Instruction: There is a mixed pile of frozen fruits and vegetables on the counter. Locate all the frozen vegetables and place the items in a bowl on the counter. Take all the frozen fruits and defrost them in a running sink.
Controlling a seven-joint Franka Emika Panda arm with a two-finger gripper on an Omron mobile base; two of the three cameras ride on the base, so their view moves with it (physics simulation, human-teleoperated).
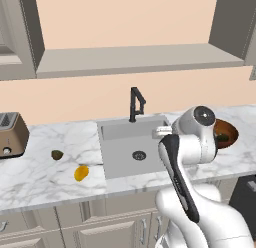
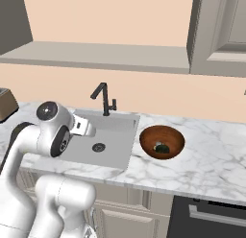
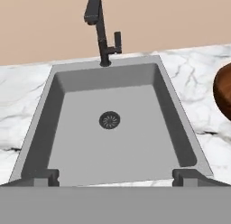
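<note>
The hand [image 3: 115,177] hangs over the near edge of the sink [image 3: 113,148] and looks down into it. Its two dark fingertips [image 3: 45,177] stand wide apart at the bottom of the hand view, with nothing between them, so the hand is open and holds nothing. In the right base view the arm's white wrist reaches over the left part of the basin.

The sink is a grey recessed basin with a round drain [image 3: 109,120] near its middle. A thin black faucet [image 3: 101,29] stands at its back edge. No food shows in the basin, and whether water is running cannot be told.

On the white marble surface [image 1: 40,177], left of the sink in the left base view, lie two fruits: an orange-yellow fruit [image 1: 81,172] nearer the front edge and a small olive-green fruit [image 1: 57,154] a little behind it and to its left. They lie near each other but apart. A toaster [image 1: 11,134] stands farther left on the same surface.

Right of the sink sits the reddish-brown bowl [image 2: 146,136], just beside the basin's right rim. A dark green item [image 2: 162,148] lies at its bottom; something small and pale seems to lie against it, too small to make out. In the left base view the arm hides much of the bowl.
</note>
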